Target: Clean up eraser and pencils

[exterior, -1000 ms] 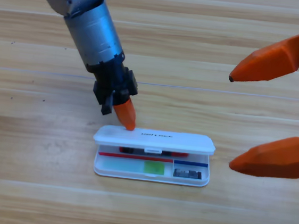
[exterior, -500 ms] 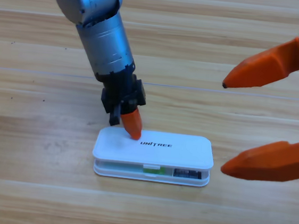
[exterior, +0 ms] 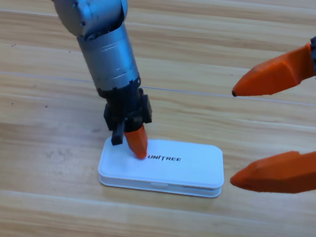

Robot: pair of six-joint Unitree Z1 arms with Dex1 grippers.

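A: Why does the left gripper (exterior: 137,146) touch the white case (exterior: 186,169)?
B: Its orange tip presses the lid flat; its jaws are closed. The eraser and pencils are hidden, probably inside.
A: And the right gripper (exterior: 249,138)?
B: It waits beside the case, wide open, holding nothing.

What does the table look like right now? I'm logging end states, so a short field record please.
case: white case marked UNITREE, lid down, lying flat
left gripper: left gripper tip pressed on the lid's left part
right gripper: right gripper waits at the right edge, jaws wide apart
eraser, pencils: not visible
surface: wooden table
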